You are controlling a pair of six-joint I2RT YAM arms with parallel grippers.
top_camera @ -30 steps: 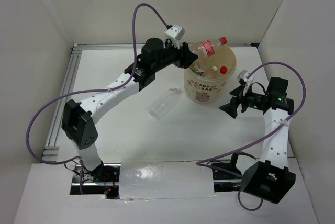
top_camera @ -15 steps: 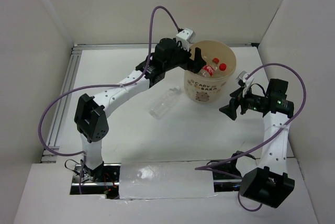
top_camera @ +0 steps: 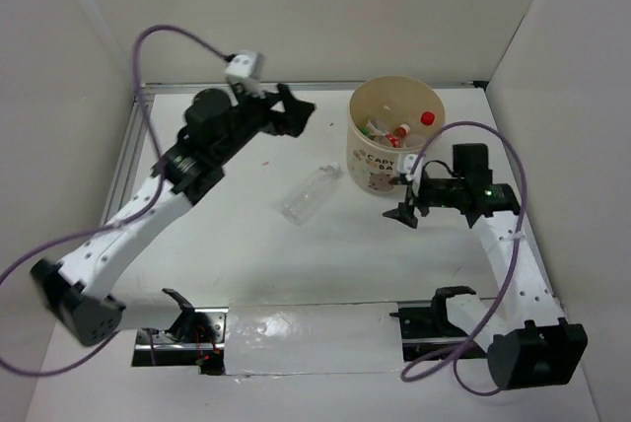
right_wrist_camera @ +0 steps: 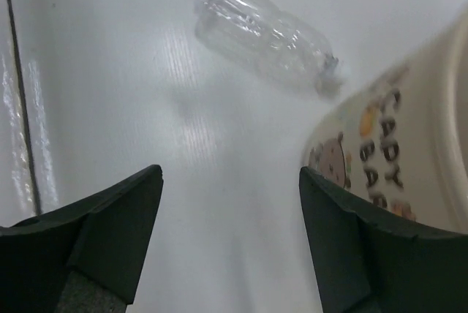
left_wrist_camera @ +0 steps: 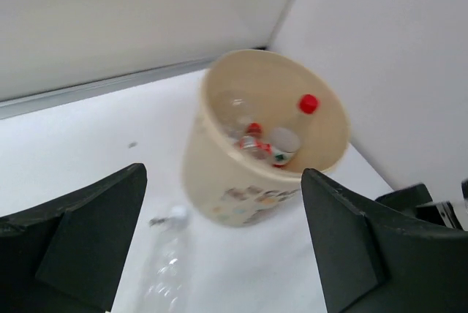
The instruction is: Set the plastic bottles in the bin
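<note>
The beige bin (top_camera: 366, 160) stands at the back right of the table and holds several bottles, among them the red-capped one (top_camera: 426, 119). It also shows in the left wrist view (left_wrist_camera: 212, 174) and in the right wrist view (right_wrist_camera: 409, 145). One clear bottle (top_camera: 309, 195) lies on its side on the table left of the bin, and shows in the right wrist view (right_wrist_camera: 263, 31) and blurred in the left wrist view (left_wrist_camera: 167, 269). My left gripper (top_camera: 293, 112) is open and empty, left of the bin. My right gripper (top_camera: 406, 207) is open and empty, just in front of the bin.
White walls enclose the table on the left, back and right. An aluminium rail (top_camera: 123, 175) runs along the left edge. A taped strip (top_camera: 311, 338) covers the near edge between the arm bases.
My left gripper has let the red-capped bottle go into the bin and pulled back to the left, now open. My right gripper has moved left and closer to the bin's front.
</note>
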